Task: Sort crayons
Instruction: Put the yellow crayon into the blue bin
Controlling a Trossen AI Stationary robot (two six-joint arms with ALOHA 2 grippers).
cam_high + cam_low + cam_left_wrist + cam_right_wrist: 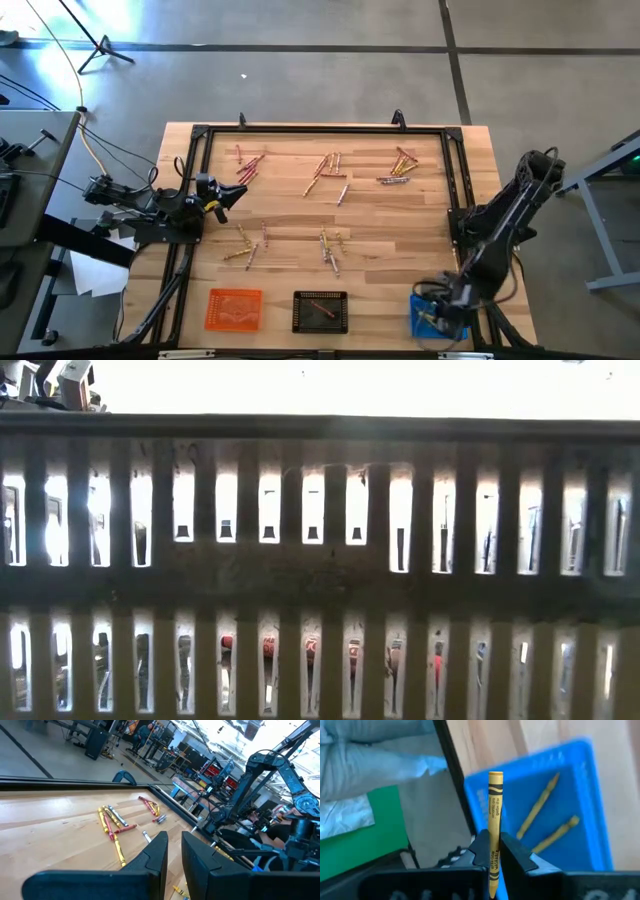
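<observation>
My right gripper over blue tray, near table corner. Left gripper at left edge, idle. Crayon clusters scattered across wood. Orange tray, black tray along near edge.

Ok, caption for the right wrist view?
Right gripper holds a yellow crayon above the blue tray.
</observation>
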